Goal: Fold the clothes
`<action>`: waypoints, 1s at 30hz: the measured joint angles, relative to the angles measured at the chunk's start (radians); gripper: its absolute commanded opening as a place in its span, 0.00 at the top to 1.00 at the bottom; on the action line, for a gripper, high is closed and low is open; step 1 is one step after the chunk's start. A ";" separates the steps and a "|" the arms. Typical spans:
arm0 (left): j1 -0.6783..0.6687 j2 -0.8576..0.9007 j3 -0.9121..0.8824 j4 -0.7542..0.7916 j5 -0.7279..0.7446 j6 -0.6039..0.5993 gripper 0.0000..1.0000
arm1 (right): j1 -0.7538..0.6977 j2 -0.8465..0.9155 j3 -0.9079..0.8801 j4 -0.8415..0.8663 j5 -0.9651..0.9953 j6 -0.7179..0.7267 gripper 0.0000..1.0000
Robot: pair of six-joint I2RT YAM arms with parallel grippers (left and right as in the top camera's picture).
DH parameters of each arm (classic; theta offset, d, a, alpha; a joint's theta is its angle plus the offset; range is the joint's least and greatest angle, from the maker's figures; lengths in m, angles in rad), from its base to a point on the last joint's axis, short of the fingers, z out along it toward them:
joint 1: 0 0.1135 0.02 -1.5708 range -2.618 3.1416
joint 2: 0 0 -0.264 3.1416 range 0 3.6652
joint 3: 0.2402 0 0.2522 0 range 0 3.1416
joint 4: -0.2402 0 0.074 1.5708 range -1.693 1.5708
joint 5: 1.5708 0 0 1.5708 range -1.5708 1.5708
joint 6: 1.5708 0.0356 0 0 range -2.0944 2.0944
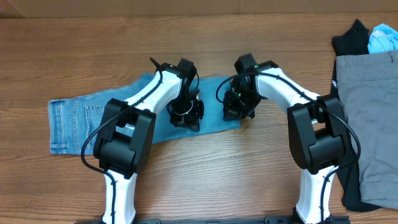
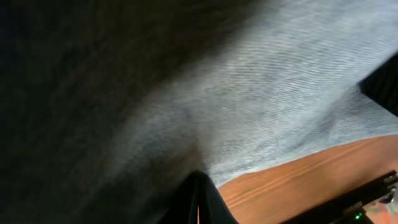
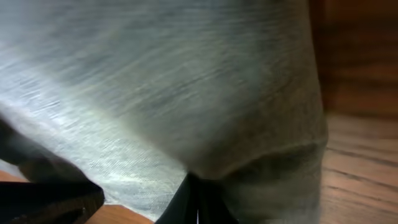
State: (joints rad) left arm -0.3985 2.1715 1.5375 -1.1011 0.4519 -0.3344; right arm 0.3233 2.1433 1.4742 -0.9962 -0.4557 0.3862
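Left tool [image 1: 185, 117] is pinched tight on the jeans [image 1: 74, 118]. Right tool [image 1: 239, 111] grips the same denim, flat on the table [image 1: 217, 177].

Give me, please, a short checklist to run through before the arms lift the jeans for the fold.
1. Left gripper shut on the jeans: ok, denim gathers at its closed tips.
2. Right gripper shut on the jeans: ok, cloth puckers at its closed tips.
3. Number of layers each gripper has pinched: cannot tell.
4. Free left end of the jeans lying flat on the table: ok.
5. Grey trousers and black garment apart from the jeans: ok, both lie at the right edge.
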 measured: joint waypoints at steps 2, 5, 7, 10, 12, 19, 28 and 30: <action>0.001 0.001 0.000 -0.017 -0.013 0.000 0.96 | -0.003 -0.009 -0.004 -0.003 0.021 0.021 0.96; 0.003 0.001 0.000 -0.036 -0.043 0.000 0.96 | -0.014 -0.017 -0.003 -0.023 0.062 0.043 0.96; 0.007 -0.003 0.000 -0.039 -0.054 0.000 0.96 | -0.029 -0.017 0.007 -0.044 0.079 0.055 0.96; 0.018 -0.026 0.000 -0.036 -0.080 0.001 0.96 | -0.047 -0.019 0.033 -0.061 0.109 0.061 0.96; 0.029 -0.061 0.000 -0.010 -0.105 0.003 0.93 | -0.058 -0.022 0.057 -0.055 0.124 0.064 0.93; 0.066 -0.237 0.029 0.219 -0.150 -0.001 0.96 | -0.073 -0.051 0.142 0.153 0.013 0.058 0.85; 0.067 -0.142 0.045 0.320 -0.154 -0.032 0.96 | -0.073 -0.053 0.151 0.255 -0.083 0.059 0.79; 0.069 -0.084 0.045 0.321 -0.154 -0.039 0.96 | -0.073 -0.048 0.151 0.260 -0.089 0.058 0.78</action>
State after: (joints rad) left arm -0.3298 2.0872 1.5826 -0.7803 0.2981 -0.3729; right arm 0.2501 2.0956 1.6253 -0.7361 -0.5446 0.4446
